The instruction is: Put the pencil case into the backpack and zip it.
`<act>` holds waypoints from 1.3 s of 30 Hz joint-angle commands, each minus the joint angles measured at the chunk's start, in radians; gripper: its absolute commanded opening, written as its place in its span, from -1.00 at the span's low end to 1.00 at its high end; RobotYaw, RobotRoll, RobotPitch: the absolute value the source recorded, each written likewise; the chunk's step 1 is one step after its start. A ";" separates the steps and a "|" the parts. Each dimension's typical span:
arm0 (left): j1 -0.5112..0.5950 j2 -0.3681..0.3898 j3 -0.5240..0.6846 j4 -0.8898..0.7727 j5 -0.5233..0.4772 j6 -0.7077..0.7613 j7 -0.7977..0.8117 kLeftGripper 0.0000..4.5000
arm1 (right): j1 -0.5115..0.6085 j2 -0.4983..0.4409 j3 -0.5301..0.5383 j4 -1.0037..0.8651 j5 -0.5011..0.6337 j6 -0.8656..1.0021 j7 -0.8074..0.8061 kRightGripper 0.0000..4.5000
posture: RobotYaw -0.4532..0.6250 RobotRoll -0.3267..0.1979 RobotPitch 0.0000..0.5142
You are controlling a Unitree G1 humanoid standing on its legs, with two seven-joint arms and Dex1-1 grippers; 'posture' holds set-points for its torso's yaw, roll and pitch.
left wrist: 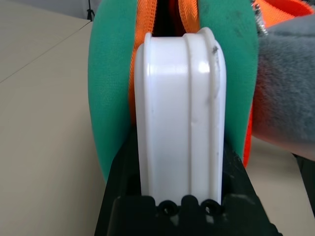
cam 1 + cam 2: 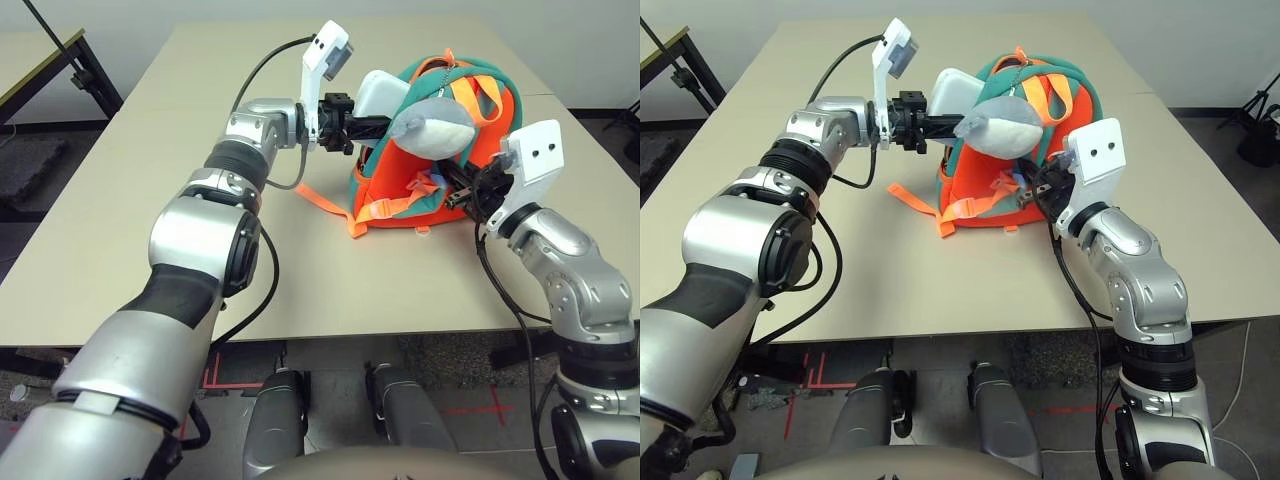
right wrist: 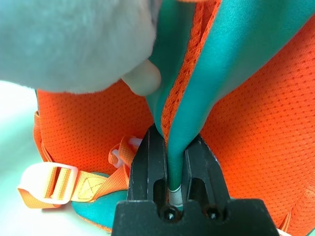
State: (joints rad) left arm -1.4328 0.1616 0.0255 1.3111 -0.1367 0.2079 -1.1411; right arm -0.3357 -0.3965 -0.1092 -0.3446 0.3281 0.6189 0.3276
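1. The backpack (image 2: 430, 150) stands on the beige bench (image 2: 150, 200), near its middle, with orange straps and a white buckle trailing onto the bench surface in front.
2. The left pincer (image 2: 362, 124) holds the pencil case (image 2: 380, 97) by one end, its black fingers clamped on either flat side of the white shell.
3. The far end of the pencil case sits against the backpack's teal edging at the top opening; how far it is inside is hard to judge, since the grey plush charm (image 2: 432, 128) covers that spot.
4. The right pincer (image 3: 171, 167) is closed narrowly on a fold of the backpack's teal trim, on the robot's right side of the bag.
5. The plush charm hangs over the backpack's front, above the right pincer.
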 commanded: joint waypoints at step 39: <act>0.253 0.266 0.003 -0.536 -0.106 0.282 -0.208 -0.12 | -0.016 0.016 0.043 0.046 -0.017 -0.028 0.019 -0.96 | -0.60 0.25 -0.63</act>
State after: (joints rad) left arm -1.1721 0.4335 0.0396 0.7633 -0.2406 0.5012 -1.3583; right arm -0.3507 -0.3799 -0.0794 -0.3117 0.3267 0.5912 0.3482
